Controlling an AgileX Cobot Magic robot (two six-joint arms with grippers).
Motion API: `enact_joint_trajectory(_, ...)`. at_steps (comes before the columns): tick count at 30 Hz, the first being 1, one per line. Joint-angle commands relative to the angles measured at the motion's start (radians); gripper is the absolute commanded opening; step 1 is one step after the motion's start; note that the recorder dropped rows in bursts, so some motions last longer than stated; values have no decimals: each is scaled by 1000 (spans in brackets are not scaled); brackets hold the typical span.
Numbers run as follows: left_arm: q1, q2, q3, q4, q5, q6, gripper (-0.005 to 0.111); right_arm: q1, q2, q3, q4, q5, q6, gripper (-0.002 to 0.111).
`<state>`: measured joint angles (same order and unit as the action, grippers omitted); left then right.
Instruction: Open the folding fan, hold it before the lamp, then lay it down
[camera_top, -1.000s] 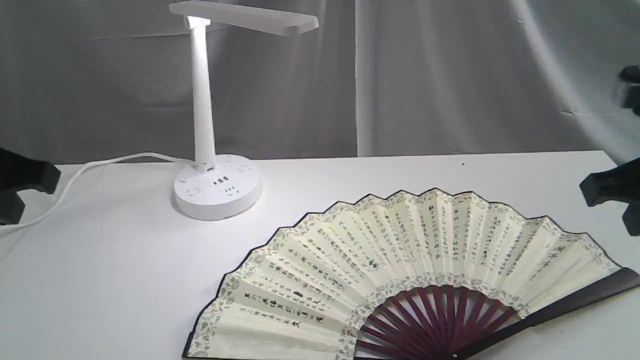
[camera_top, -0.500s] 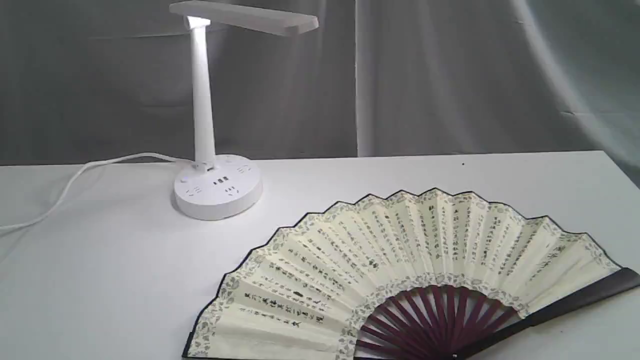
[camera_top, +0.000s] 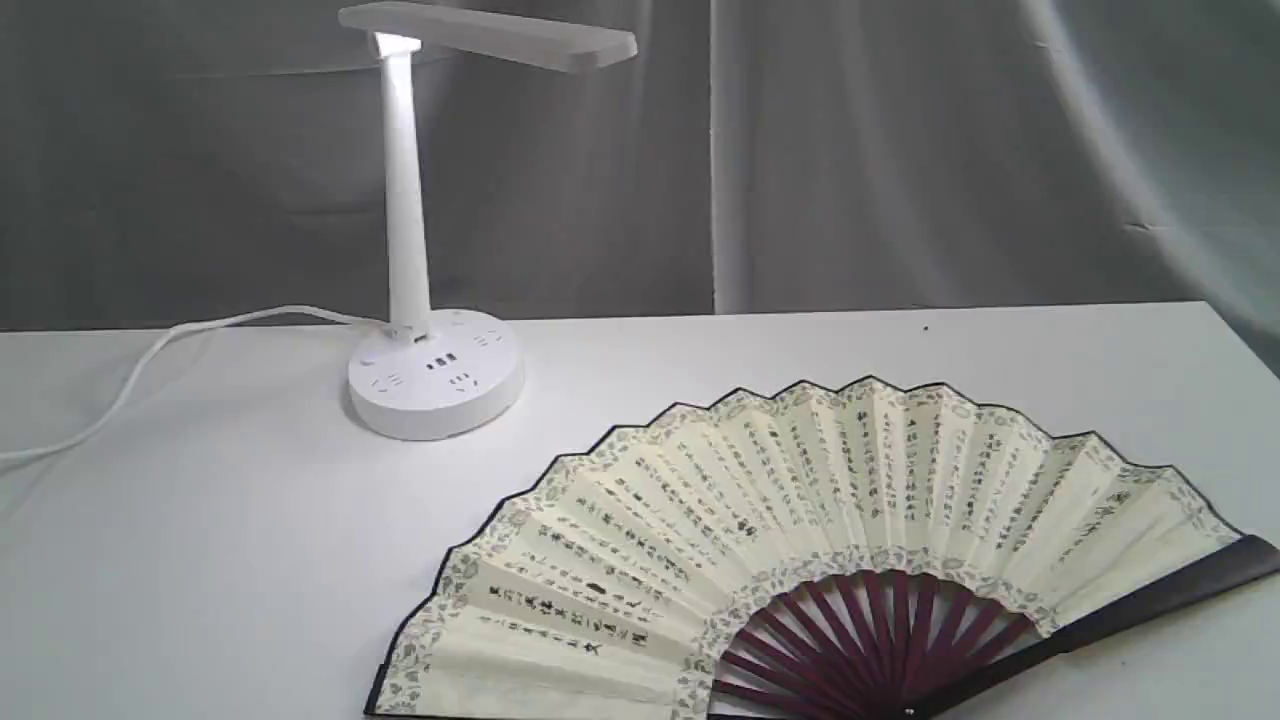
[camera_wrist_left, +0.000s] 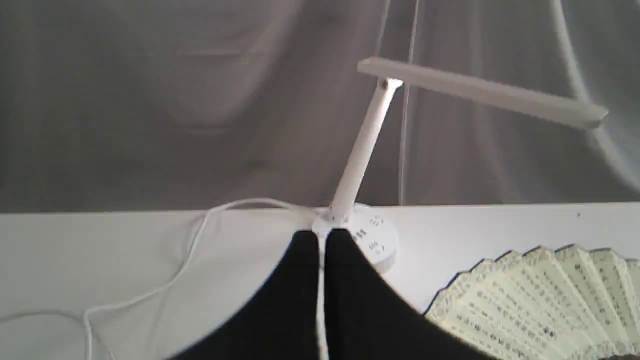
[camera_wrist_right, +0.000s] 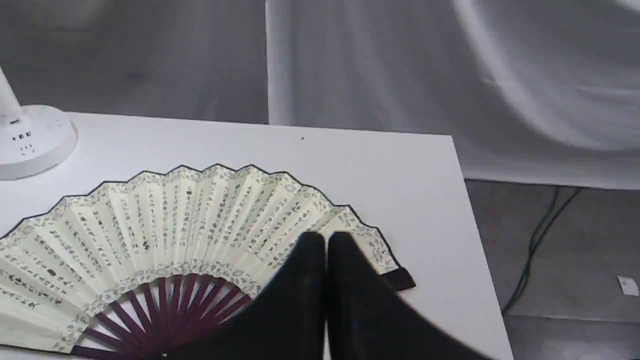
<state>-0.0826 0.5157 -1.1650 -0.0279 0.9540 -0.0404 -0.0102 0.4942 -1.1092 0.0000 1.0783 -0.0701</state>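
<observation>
The large pleated cream paper fan (camera_top: 850, 480) with maroon ribs lies spread flat on the white table (camera_top: 200, 560), near the white bar-headed desk lamp (camera_top: 405, 200). The left gripper (camera_wrist_left: 322, 235) and right gripper (camera_wrist_right: 326, 237) have fingers pressed together, empty. Laying-down looks done; any retreat should clear the pleats. Its black calligraphy is unreadable.

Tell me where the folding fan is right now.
In the exterior view the folding fan lies spread open and flat on the white table, at the front right, to the right of the lamp and nearer the camera.
</observation>
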Motion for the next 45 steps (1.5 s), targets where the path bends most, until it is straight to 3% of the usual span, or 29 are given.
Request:
enact_joint_trajectory(1, 4, -80, 2, -7, -6, -12, 0, -1, -87, -4, -26, 18, -8, 0)
enact_joint_trajectory(12, 4, -378, 7, 28, 100, -12, 0, -1, -365, -4, -92, 127, -4, 0)
enact_joint_trajectory(17, 4, -508, 45, 28, 48, -12, 0, -1, -482, -4, -138, 136, -4, 0)
enact_joint_trajectory(23, 14, -516, 89, 35, 29, -12, 0, -1, -494, -14, -169, 143, 33, 0)
enact_joint_trajectory(30, 14, -516, 255, 35, -167, -12, 0, -1, -494, 78, -163, 99, 33, 0)
enact_joint_trajectory(35, 14, -516, 436, 3, -307, -12, 0, -1, -494, 209, -111, -58, 45, 0)
enact_joint_trajectory(45, 14, -516, 840, -7, -729, -12, 0, -1, -494, 550, -66, -358, 52, 0)
